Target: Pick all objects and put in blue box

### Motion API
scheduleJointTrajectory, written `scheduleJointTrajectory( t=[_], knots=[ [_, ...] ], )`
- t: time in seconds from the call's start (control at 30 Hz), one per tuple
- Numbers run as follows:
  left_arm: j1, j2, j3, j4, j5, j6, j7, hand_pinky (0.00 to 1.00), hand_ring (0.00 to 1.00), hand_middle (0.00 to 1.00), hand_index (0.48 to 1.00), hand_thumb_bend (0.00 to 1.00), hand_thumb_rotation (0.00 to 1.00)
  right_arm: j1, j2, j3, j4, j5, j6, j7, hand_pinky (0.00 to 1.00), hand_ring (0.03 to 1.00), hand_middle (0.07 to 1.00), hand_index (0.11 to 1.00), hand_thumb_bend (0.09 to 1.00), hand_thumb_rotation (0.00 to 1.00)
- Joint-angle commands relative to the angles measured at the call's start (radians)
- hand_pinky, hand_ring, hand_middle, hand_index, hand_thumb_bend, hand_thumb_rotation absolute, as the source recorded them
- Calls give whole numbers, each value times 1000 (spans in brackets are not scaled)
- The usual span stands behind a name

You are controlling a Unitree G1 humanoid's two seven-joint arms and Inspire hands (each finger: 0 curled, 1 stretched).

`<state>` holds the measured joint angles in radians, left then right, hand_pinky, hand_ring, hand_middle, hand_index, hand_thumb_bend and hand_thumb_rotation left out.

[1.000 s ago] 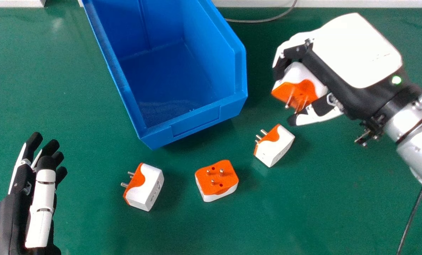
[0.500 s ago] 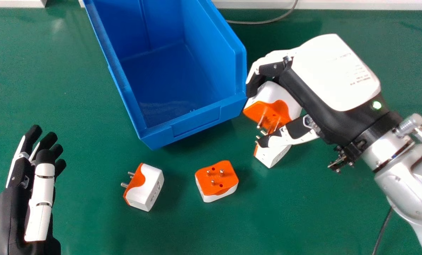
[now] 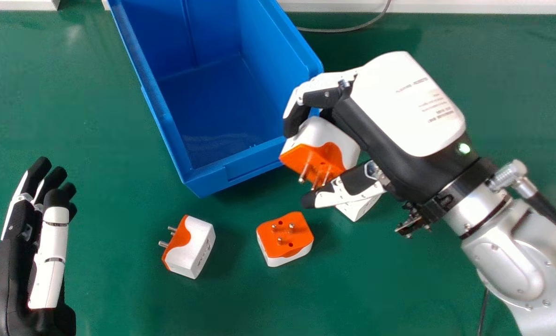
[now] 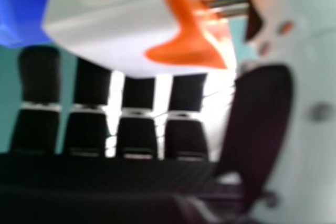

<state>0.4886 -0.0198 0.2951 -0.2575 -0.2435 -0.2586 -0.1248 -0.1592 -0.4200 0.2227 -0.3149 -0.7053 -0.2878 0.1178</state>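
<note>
Far side of the green bench (image 3: 119, 298): the open blue plastic box (image 3: 252, 163). At its near right corner the black-and-white right hand (image 3: 404, 102) points leftward, back up, fingers and thumb curled round a white-and-orange plug adapter (image 3: 336, 140). The left hand (image 3: 12, 275), lower left, is relaxed, holding nothing. Seemingly four adapters remain unboxed: this one, plus left adapter (image 3: 191, 247), middle adapter (image 3: 285, 235) and right adapter (image 3: 355, 211).

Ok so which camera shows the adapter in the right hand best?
The head view: there the adapter shows its orange pin face and much of its white body, held in the right hand. The right hand view has it close up, but cut off by the picture's edge, with white casing, some orange and parts of the pins.
</note>
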Motion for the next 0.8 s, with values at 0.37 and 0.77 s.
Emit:
scheduleJointTrajectory(
  t=[0.37,0.77],
  knots=[
    [7,24,12,-49,-4,3,-3,931,903,905,915,456,666,-103,97,70,79,-46,-38,-76,314,414,512,482,494,0],
    [12,21,8,-56,-18,14,-5,932,898,887,914,437,655,-268,168,126,276,-92,-12,-101,320,424,513,496,493,0]
  ],
)
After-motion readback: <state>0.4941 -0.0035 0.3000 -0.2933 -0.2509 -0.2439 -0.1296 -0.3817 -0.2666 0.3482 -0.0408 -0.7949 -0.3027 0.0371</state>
